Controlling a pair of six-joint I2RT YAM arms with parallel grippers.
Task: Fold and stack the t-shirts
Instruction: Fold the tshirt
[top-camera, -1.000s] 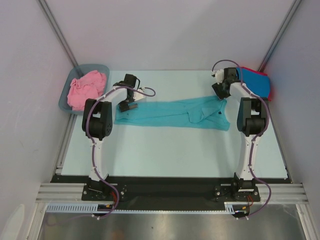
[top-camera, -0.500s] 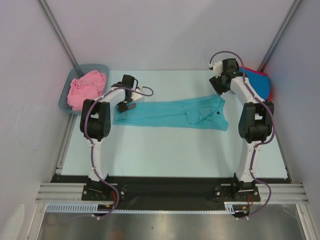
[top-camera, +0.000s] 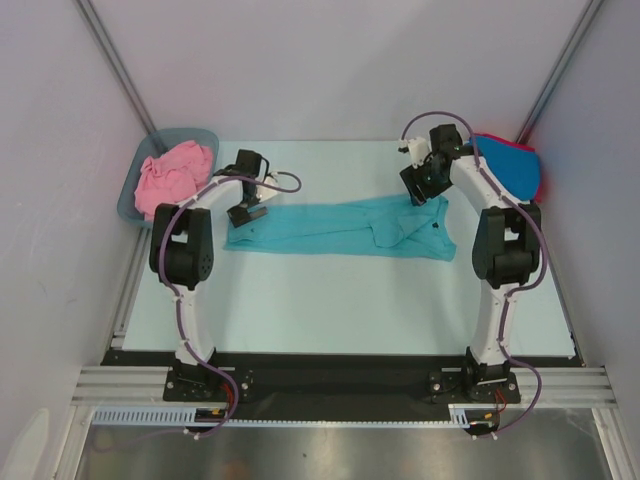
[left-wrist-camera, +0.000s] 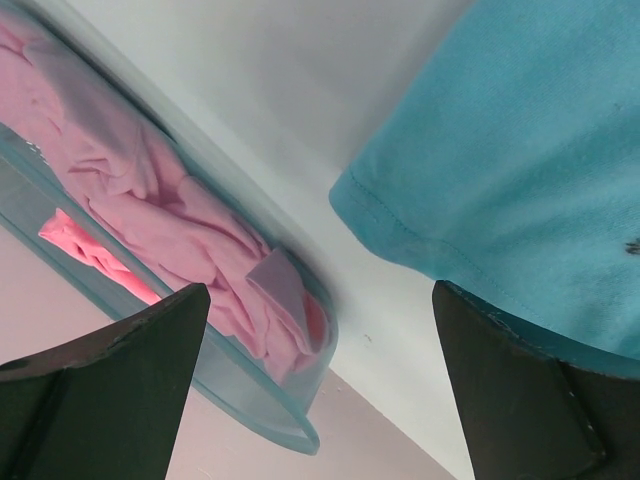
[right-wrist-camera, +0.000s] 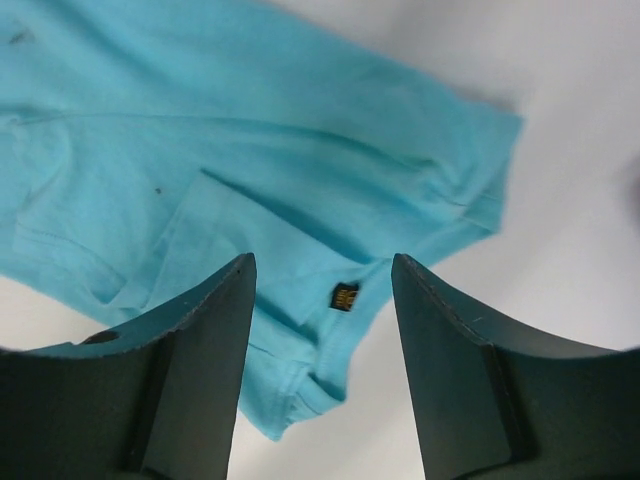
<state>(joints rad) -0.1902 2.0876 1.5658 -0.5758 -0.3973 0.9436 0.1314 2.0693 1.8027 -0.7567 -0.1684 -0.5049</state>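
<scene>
teal t-shirt (top-camera: 320, 228), pink t-shirt (top-camera: 172, 172), blue t-shirt (top-camera: 510, 165), perhaps red t-shirt (top-camera: 542, 183).

Pretty clearly a robotics lab test cell, not anybody's home. Two robot arms, the left arm (top-camera: 180, 255) and the right arm (top-camera: 505, 255), are bolted to an aluminium rail (top-camera: 110, 385) along the near edge of a bare, pale counter (top-camera: 340, 310). Blank white walls (top-camera: 330, 70) box it in on three sides, with metal frame posts (top-camera: 110, 55) in the corners. A slotted cable duct (top-camera: 140, 414) runs in front of the bases.
</scene>
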